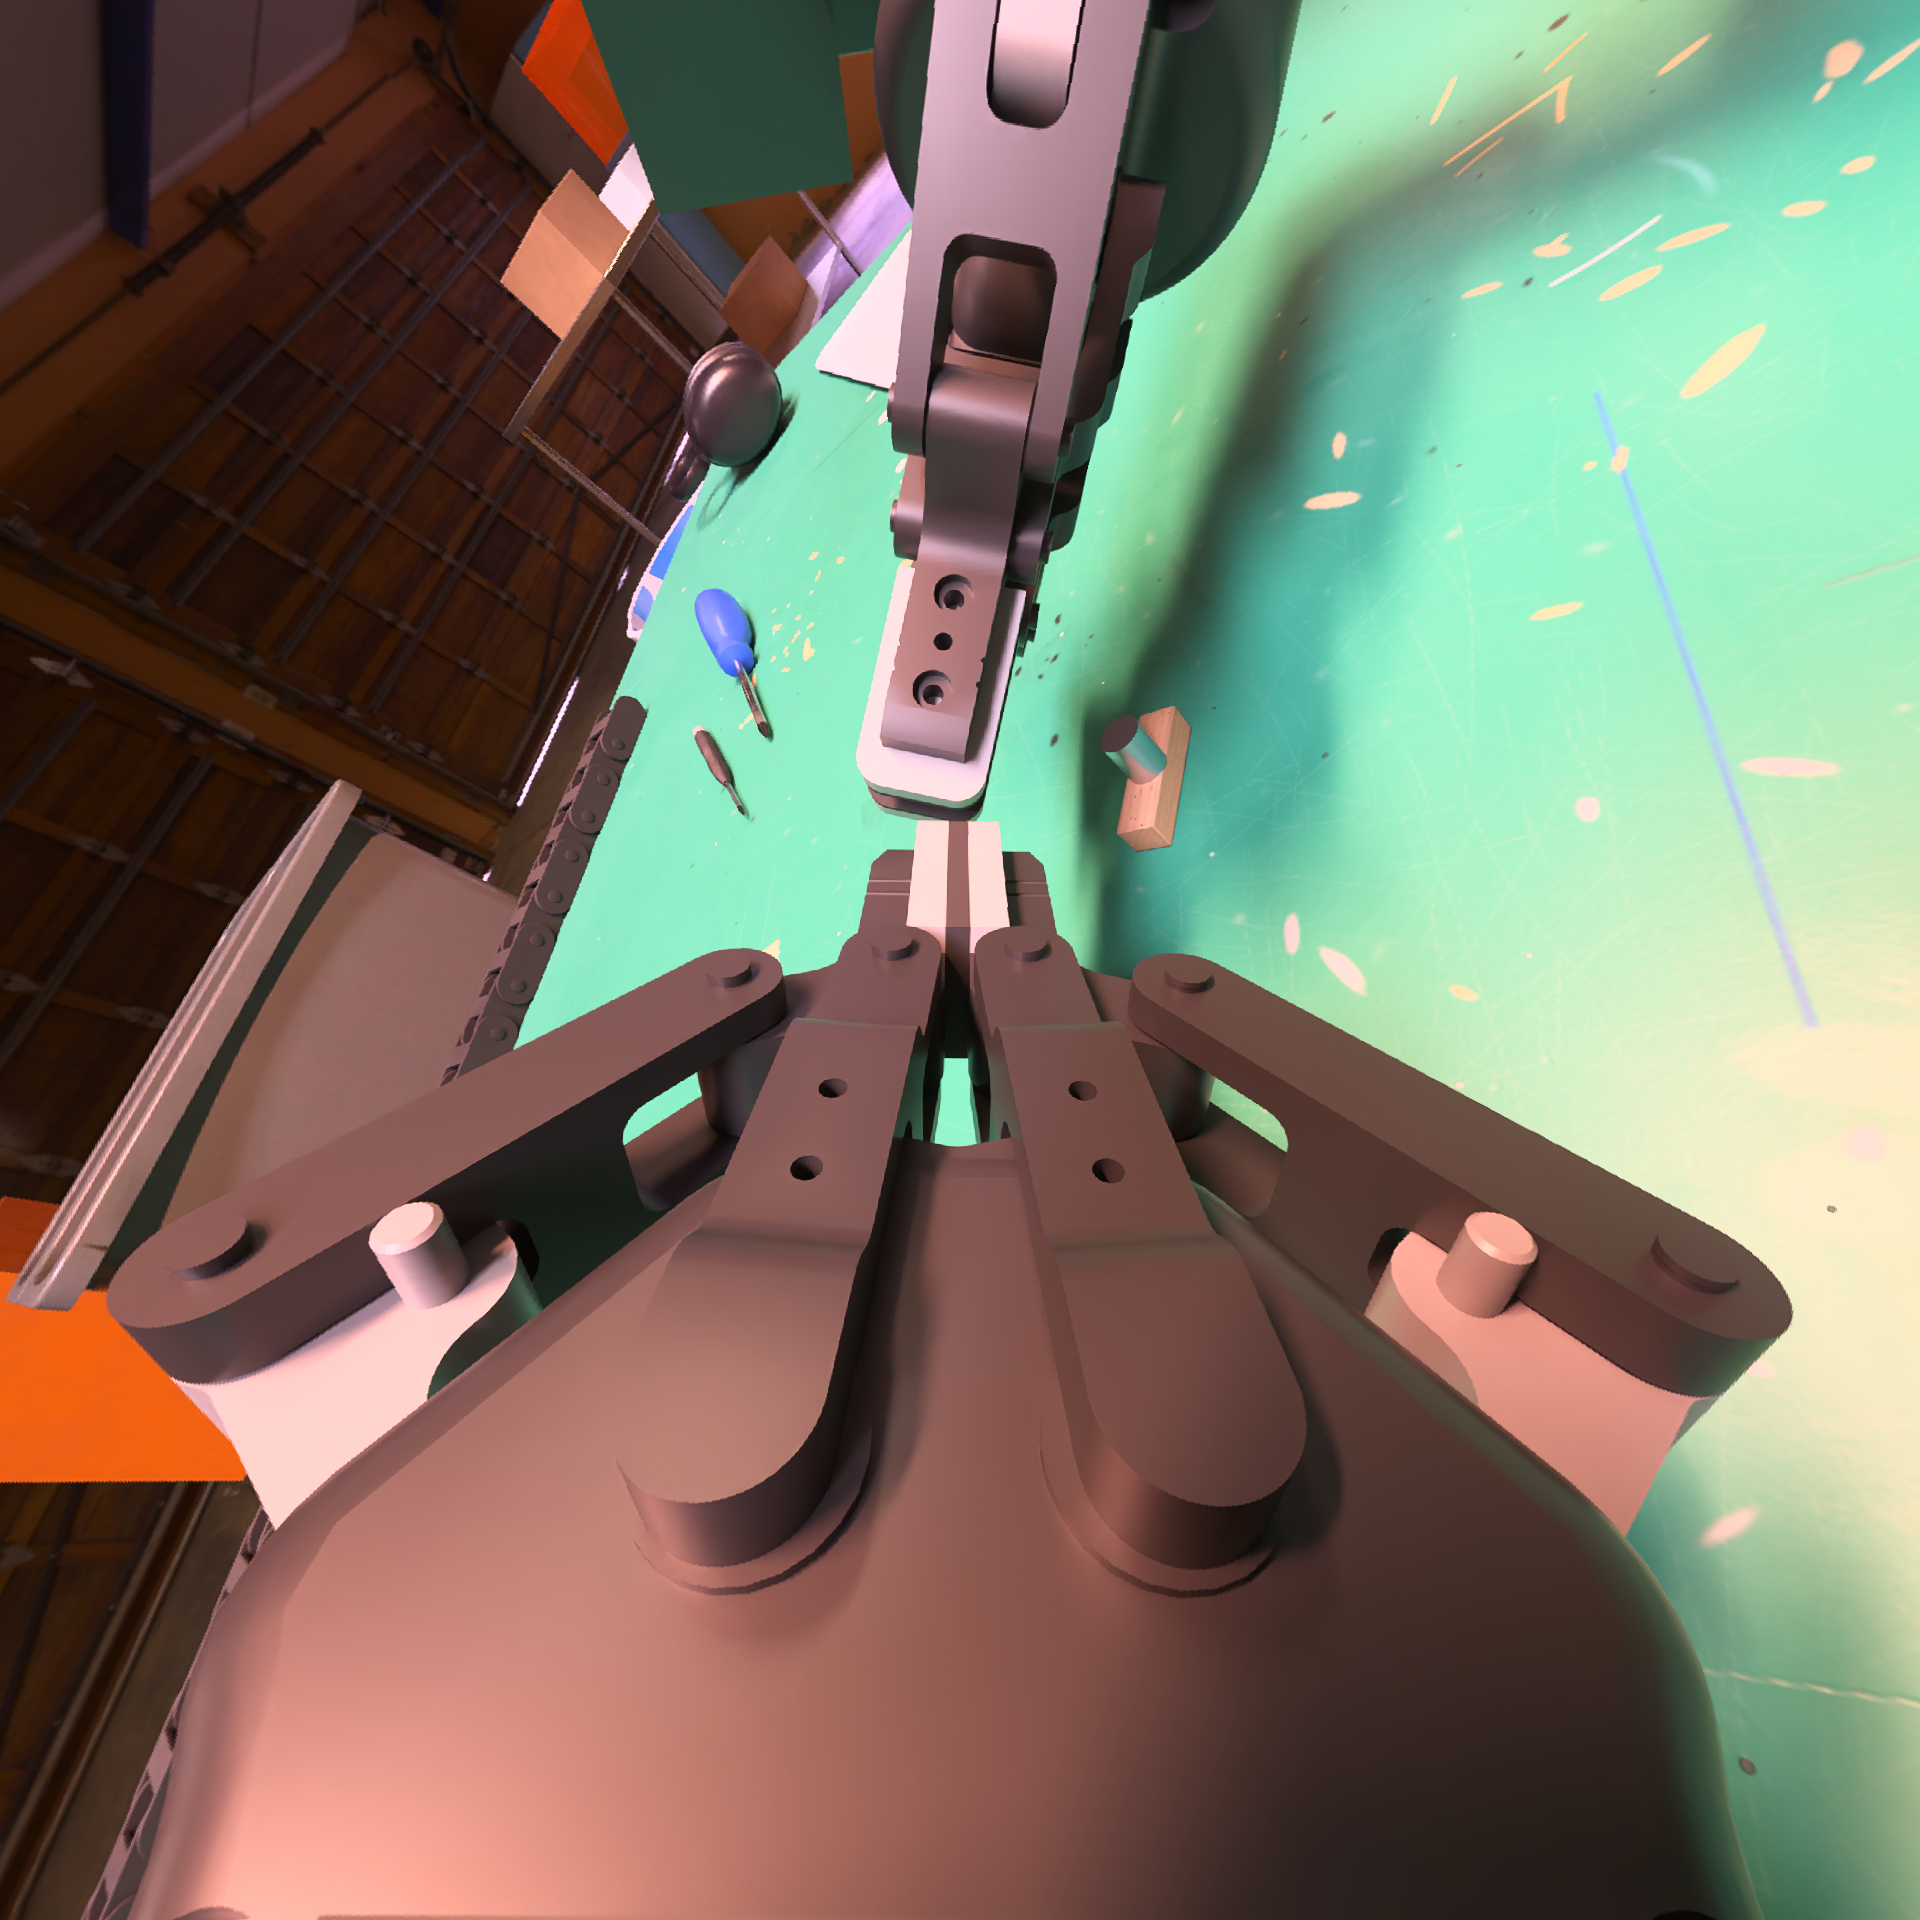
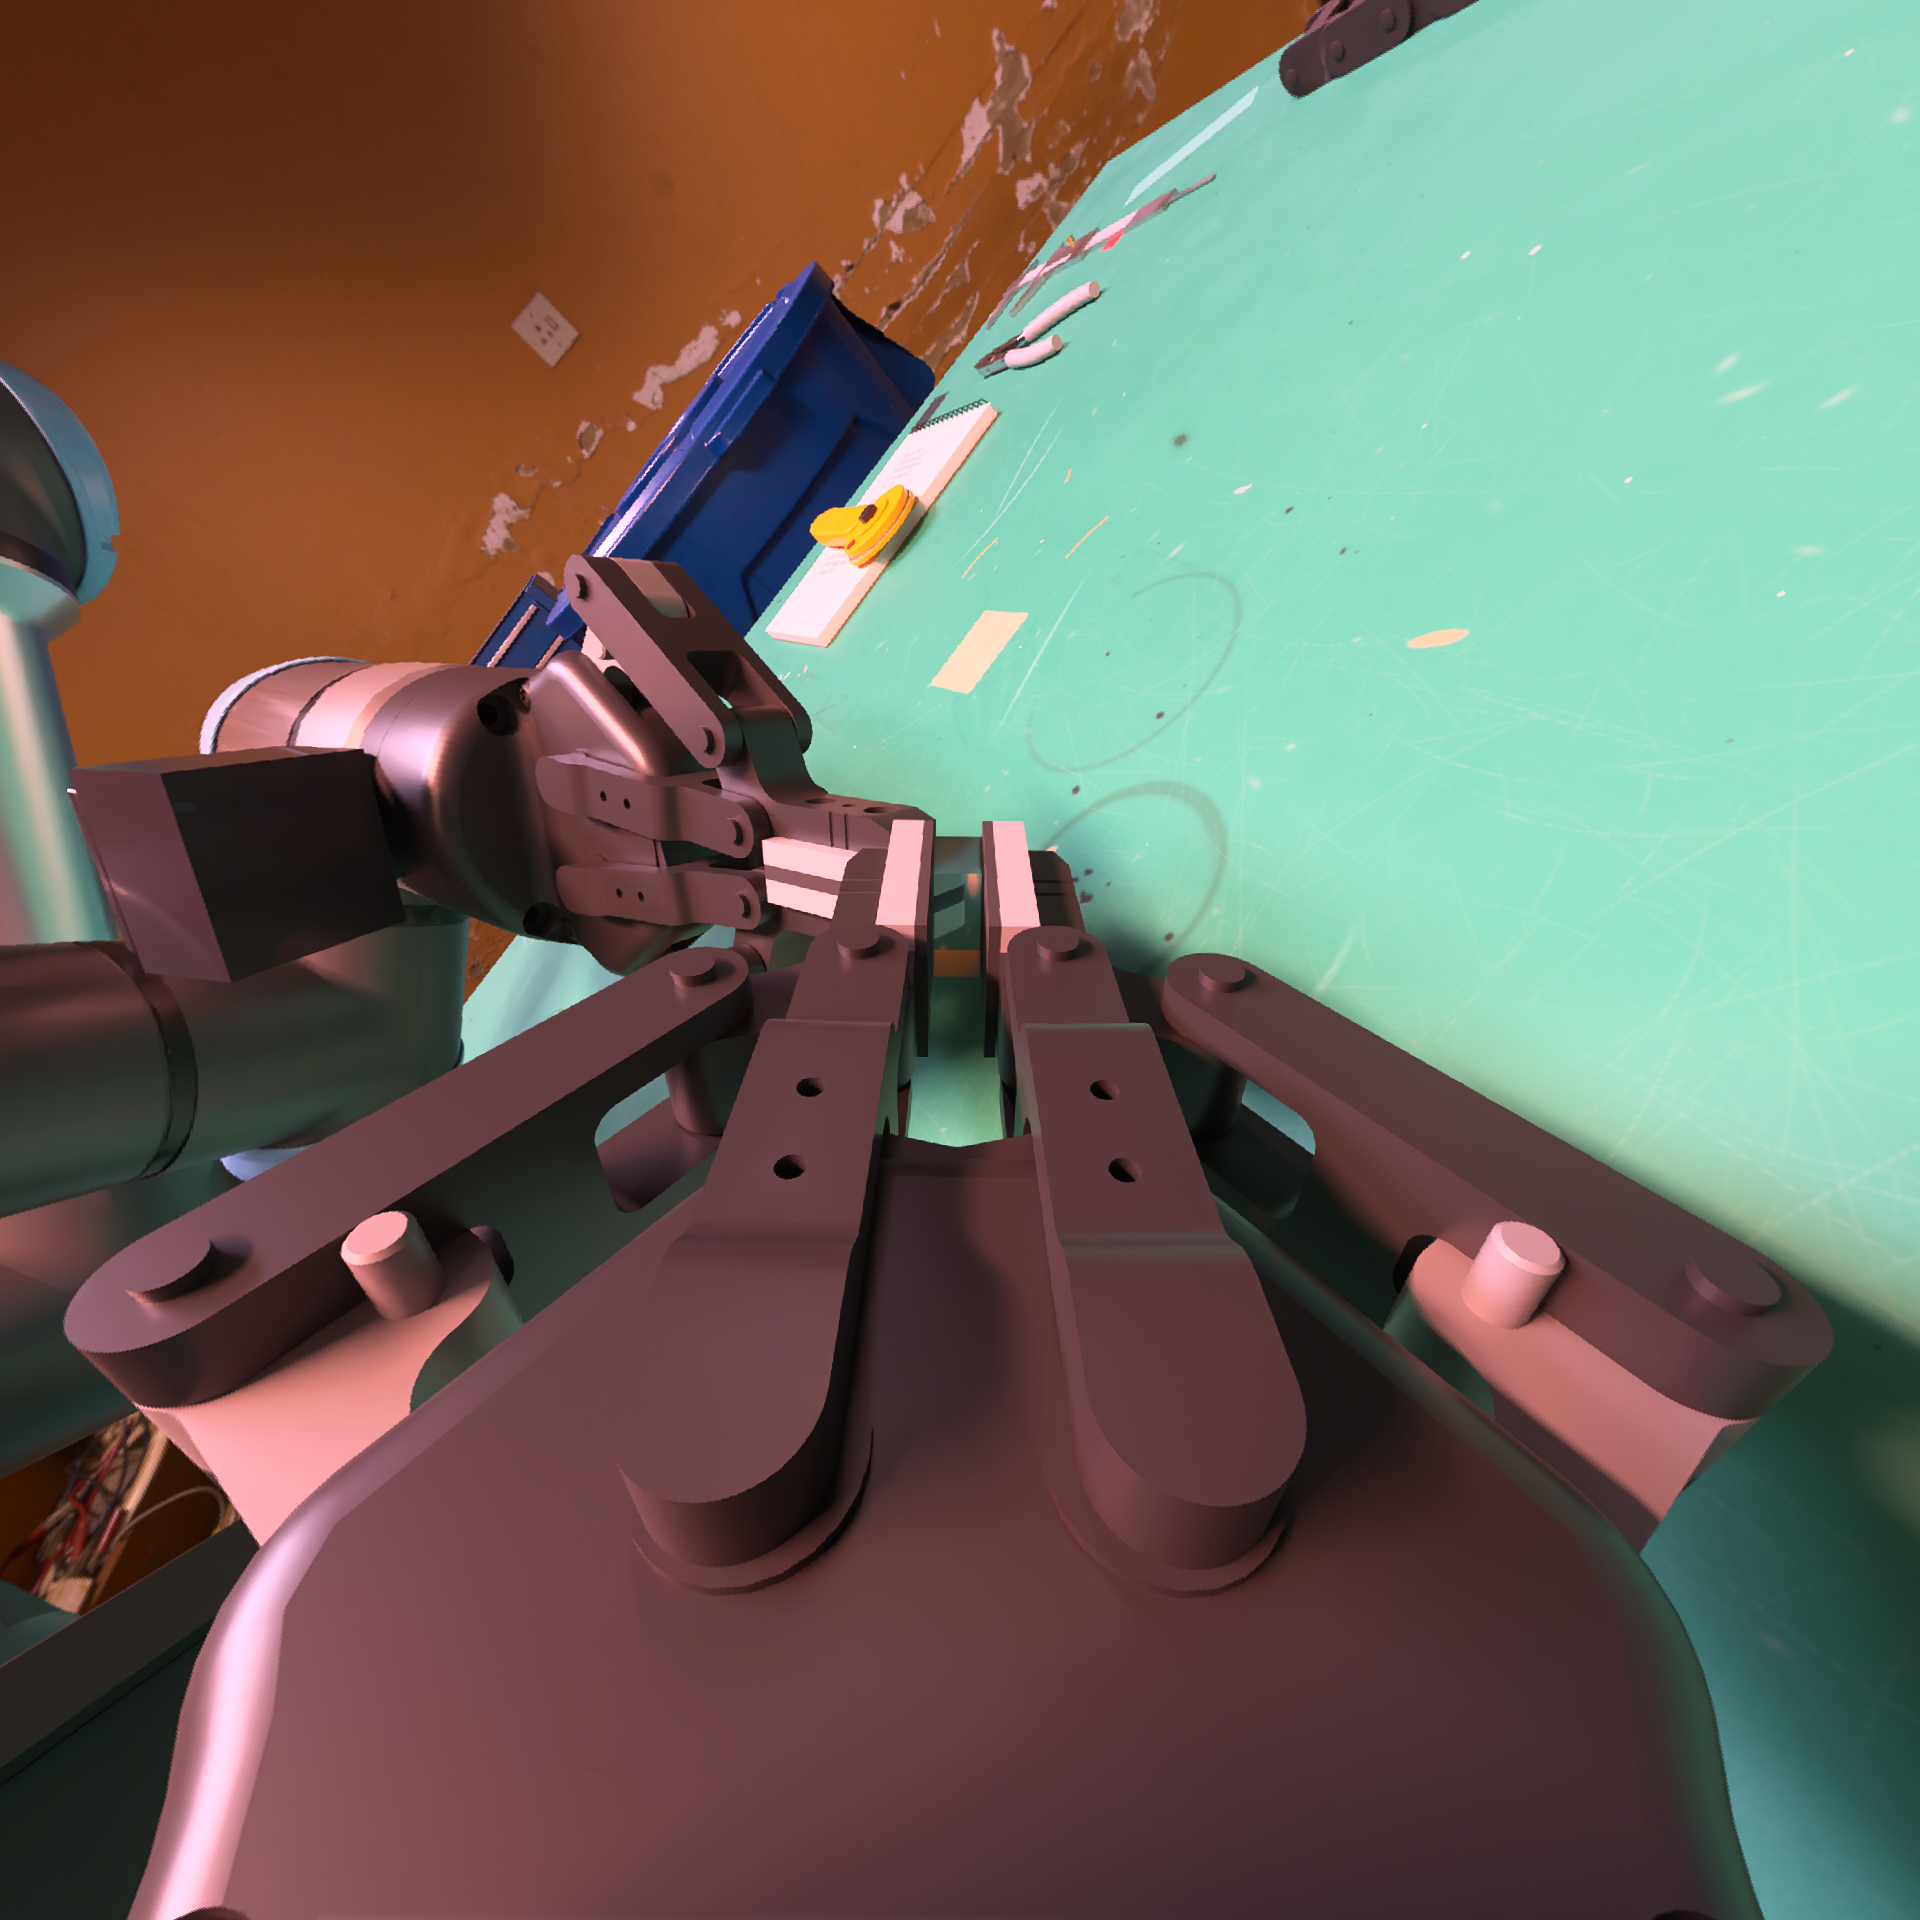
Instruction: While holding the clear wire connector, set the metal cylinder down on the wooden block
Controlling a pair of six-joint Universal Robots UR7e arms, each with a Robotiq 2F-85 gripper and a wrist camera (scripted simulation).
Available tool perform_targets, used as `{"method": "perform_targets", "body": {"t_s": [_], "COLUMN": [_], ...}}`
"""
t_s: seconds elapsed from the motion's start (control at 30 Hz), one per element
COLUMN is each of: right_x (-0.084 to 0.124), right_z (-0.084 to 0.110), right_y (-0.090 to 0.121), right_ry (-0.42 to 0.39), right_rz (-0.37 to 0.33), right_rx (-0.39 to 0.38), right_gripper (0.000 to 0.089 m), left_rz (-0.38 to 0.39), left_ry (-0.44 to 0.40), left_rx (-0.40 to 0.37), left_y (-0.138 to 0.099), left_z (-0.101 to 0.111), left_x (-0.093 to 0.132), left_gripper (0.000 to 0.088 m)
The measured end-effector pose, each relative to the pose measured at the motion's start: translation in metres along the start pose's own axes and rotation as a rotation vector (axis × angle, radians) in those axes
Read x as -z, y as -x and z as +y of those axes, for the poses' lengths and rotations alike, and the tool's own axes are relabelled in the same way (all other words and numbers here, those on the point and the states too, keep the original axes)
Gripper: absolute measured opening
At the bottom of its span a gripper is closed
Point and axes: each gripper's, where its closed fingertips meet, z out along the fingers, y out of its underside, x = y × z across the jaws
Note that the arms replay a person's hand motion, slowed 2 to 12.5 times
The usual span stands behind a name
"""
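**Left wrist view.** We read the left hand as narrow: pads together, nothing visible btw. them. The metal cylinder sits on the wooden block, ahead and to the right of this hand, apart from it. The cyl. long axis stands off the block face. The block rests on the green counter. The right hand hangs just ahead of the left.

**Right wrist view.** The right hand's pads grip a small translucent body, which we take to be the clear wire connector. Block and cyl. are not visible here. We judge placement done; the left hand is the one w/ a view of the block.
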Motion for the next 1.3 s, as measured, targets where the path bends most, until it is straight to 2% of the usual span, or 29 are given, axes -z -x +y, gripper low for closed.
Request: {"method": "perform_targets", "body": {"t_s": [0.83,1.3], "right_x": [0.0035,0.0008], "right_z": [-0.0013,0.0019], "right_y": [-0.0031,-0.0013], "right_ry": [0.011,0.03], "right_rz": [0.055,0.048], "right_rx": [0.063,0.075], "right_gripper": [0.0079,0.0079], "left_rz": [0.007,0.019], "left_ry": [0.014,0.017], "left_rx": [0.004,0.016], "left_y": [-0.0012,-0.0023], "left_z": [0.0007,0.0015], "left_x": [-0.0015,-0.0014], "left_gripper": [0.0,0.0007]}}
